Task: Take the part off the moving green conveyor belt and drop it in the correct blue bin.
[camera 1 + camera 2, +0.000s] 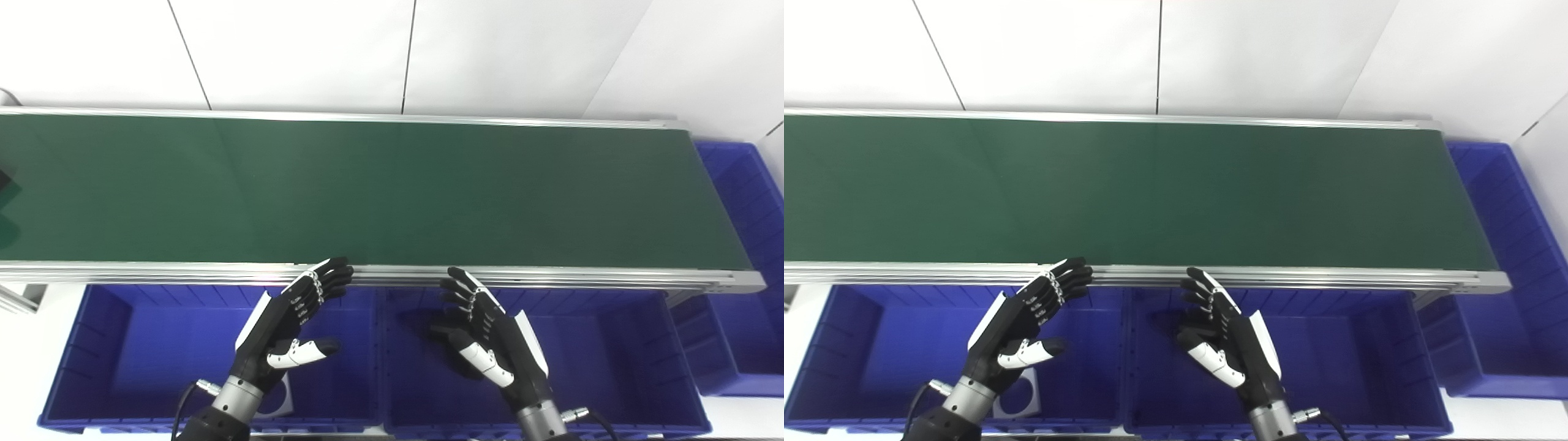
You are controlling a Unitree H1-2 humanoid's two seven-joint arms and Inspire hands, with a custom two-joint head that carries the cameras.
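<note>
Left eye view: a dark part is just coming into view at the far left edge of the belt [392, 190]; both robot hands, left [291, 327] and right [490, 334], are held spread and empty over the bins [92, 343].

Right eye view: a white part [1020, 397] is seen in the left bin, just beside the left robot hand.

The belt [367, 190] lies bare but for a dark part at its far left edge, so a hand can pass over it anywhere else. Its near rail [490, 277] stands between the belt and the bins. The left hand [288, 331] hangs over the left bin [92, 343], above a white part [1020, 395]; the right hand [490, 343] hangs over the middle bin [618, 343]. Both are spread and hold nothing.
</note>
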